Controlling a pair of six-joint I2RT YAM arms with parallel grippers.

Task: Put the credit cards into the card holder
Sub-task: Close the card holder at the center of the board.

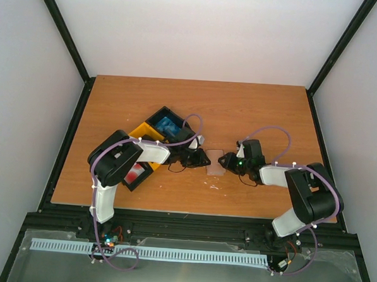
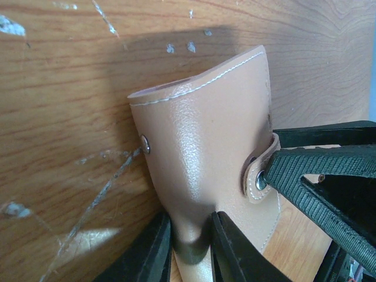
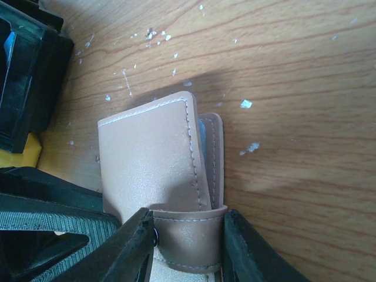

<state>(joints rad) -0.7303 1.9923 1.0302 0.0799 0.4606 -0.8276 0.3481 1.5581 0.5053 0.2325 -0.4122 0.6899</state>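
Centrally, card holder point(image 1: 215, 169) lies between both grippers: left gripper point(image 2: 189, 244) pinches one edge, right gripper point(image 3: 187, 241) clamps its strap point(image 3: 188, 232) (blue sliver point(image 3: 201, 136) showing inside).

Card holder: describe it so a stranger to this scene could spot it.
On the wooden table, look front-centre, between the left end effector and the right end effector. The card holder is the small flat pinkish-tan wallet with white stitching, unlike the black and yellow bins at its left.

The wooden table point(image 1: 253, 113) shows pale scuffs. A yellow bin point(image 1: 142, 131) sits left of centre, between a far black bin point(image 1: 157, 116) and a near black bin point(image 1: 130, 186).
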